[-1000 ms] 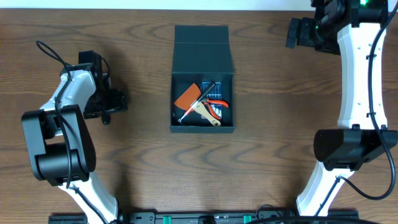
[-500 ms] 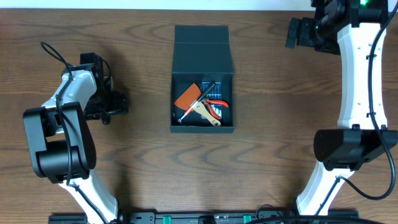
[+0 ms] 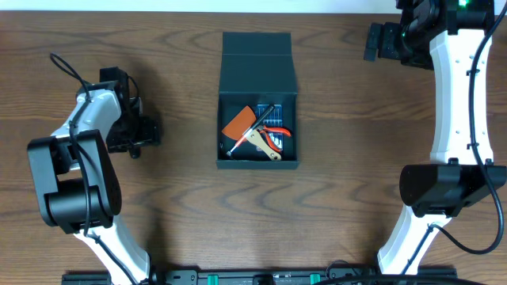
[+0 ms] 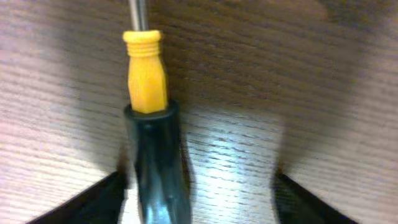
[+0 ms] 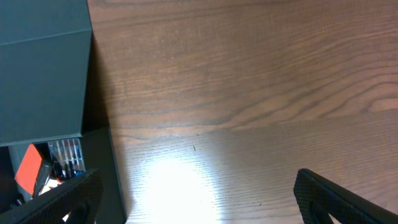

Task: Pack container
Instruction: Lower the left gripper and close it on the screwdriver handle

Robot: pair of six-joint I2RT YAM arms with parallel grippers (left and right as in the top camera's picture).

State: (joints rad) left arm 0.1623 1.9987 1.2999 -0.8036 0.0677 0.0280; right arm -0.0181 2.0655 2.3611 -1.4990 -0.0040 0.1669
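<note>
at the counter's left edge, your left gripper point(image 4: 199, 186) straddles a screwdriver point(image 4: 147, 81), released; right gripper point(image 5: 198, 180) likewise released.

No text, label, brand, number or sign can be read in any of the views. Any print on the items lying in the container point(image 3: 259, 71) is too small to be made out from overhead. The yellow-and-black screwdriver point(image 4: 146, 81), seen close in the left wrist view, is blurred, and no marking can be told on it.
</note>
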